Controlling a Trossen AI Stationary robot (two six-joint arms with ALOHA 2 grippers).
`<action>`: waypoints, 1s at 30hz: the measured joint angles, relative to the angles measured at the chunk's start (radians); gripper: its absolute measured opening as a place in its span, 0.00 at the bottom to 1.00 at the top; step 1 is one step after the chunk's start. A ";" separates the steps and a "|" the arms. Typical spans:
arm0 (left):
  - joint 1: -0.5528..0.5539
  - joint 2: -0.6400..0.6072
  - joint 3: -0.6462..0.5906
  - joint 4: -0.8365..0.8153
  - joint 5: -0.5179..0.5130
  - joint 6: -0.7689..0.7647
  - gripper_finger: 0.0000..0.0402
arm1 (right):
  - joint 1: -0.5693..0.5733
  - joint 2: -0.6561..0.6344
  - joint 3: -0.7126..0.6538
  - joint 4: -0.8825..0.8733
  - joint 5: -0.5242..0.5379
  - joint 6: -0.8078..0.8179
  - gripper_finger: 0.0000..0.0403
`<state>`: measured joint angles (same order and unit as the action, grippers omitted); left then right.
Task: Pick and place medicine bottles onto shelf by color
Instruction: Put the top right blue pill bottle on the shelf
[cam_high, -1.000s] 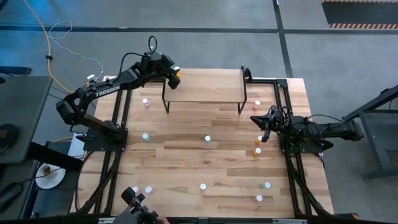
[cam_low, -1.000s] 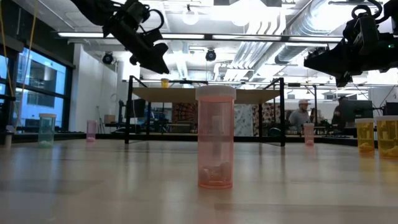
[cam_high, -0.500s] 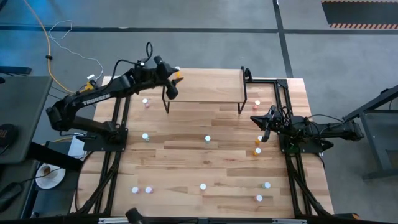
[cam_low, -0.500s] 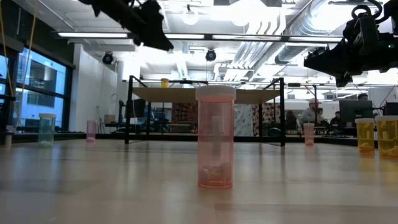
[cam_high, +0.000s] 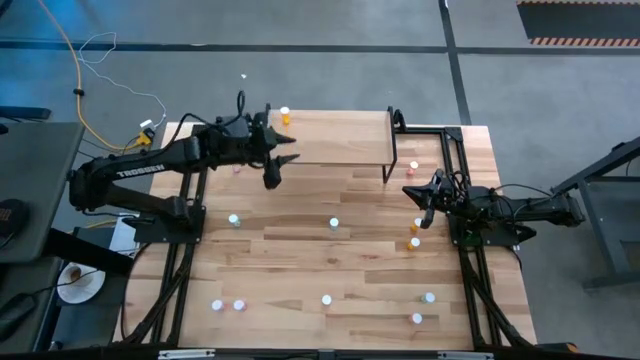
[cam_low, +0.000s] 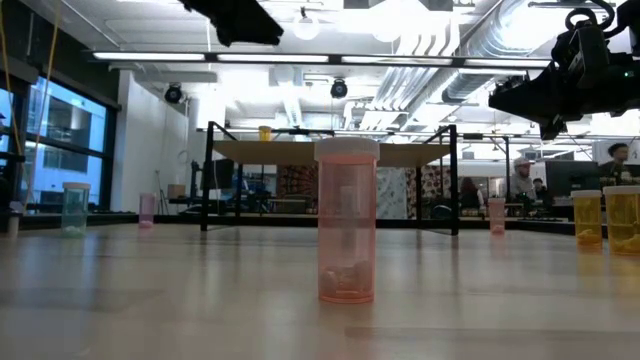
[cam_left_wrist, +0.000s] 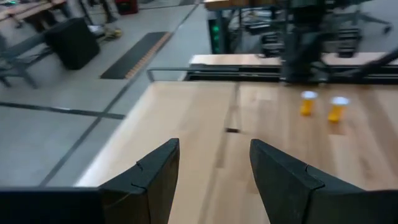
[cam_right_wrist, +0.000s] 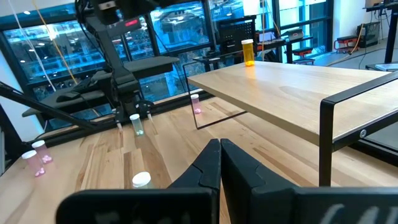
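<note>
The light-wood shelf (cam_high: 335, 140) stands at the table's far side. One orange bottle (cam_high: 285, 117) stands upright on the shelf's far left corner and also shows in the low view (cam_low: 264, 132) and the right wrist view (cam_right_wrist: 248, 51). My left gripper (cam_high: 285, 160) is open and empty, high above the shelf's near left corner (cam_left_wrist: 214, 177). My right gripper (cam_high: 420, 195) is shut and empty, hovering at the table's right side (cam_right_wrist: 219, 165). Other bottles stand scattered on the table, among them a pink one (cam_low: 346, 220) close to the low camera.
On the table stand a pink bottle (cam_high: 236, 165) and a teal bottle (cam_high: 233, 219) at the left, two orange bottles (cam_high: 415, 233) and a pink one (cam_high: 413, 166) by my right gripper, and several more along the near edge (cam_high: 326, 299). People show in the room behind.
My left gripper has drawn away from the orange bottle on the shelf, going up and toward the table's near edge. The bottle stays standing on the shelf's far left corner. My right arm has kept still.
</note>
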<state>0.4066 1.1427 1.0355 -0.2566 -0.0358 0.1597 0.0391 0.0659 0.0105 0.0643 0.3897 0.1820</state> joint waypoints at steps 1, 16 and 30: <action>-0.017 0.000 0.000 -0.007 0.001 -0.013 0.47 | 0.000 0.000 0.000 0.000 0.000 0.000 0.00; -0.270 0.001 -0.069 0.038 0.039 -0.218 0.47 | 0.000 0.000 0.000 0.000 0.000 0.000 0.00; -0.488 0.009 -0.156 0.169 -0.174 -0.306 0.47 | 0.000 0.000 0.000 0.002 0.000 0.000 0.00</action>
<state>-0.0811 1.1521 0.8796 -0.0881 -0.2102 -0.1463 0.0391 0.0658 0.0101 0.0659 0.3901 0.1822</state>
